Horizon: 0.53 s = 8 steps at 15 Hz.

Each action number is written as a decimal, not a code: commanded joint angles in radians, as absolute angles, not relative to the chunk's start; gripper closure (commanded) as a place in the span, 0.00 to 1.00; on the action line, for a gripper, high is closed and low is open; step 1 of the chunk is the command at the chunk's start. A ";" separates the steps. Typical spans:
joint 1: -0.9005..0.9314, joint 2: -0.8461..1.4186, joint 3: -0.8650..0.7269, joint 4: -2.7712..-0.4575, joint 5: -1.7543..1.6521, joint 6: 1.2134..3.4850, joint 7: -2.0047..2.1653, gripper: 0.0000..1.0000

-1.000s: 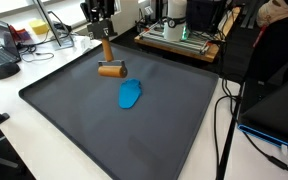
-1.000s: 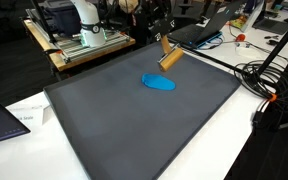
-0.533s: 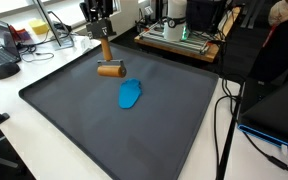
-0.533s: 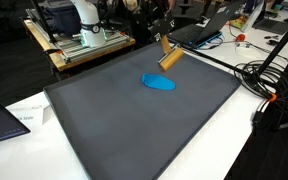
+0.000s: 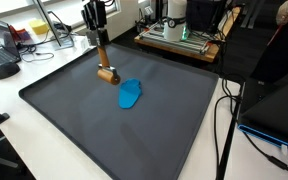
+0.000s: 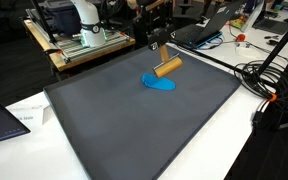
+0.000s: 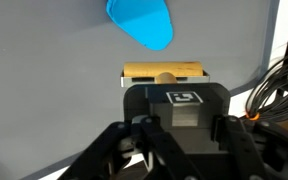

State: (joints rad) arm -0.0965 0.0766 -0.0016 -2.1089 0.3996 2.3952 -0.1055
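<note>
The hand (image 5: 100, 42) is clamped on the handle of a wooden roller (image 5: 107, 74), whose head is held above the dark surface (image 5: 104, 130). A blue piece (image 5: 131, 94) lies just beside it, and cables (image 6: 259, 75) trail off the edge.

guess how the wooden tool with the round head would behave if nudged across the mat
The wooden tool looks rigid, probably light. Its cylindrical head seems apt to roll on the flat mat. Held by the gripper at the handle's end, it may pivot.
</note>
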 commanded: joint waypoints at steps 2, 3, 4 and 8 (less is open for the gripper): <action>-0.071 0.137 -0.040 -2.014 0.241 2.353 0.239 0.78; -0.066 0.147 -0.046 -1.997 0.215 2.334 0.313 0.78; -0.062 0.157 -0.049 -1.978 0.198 2.304 0.370 0.78; -0.039 0.197 -0.058 -1.911 0.150 2.192 0.550 0.78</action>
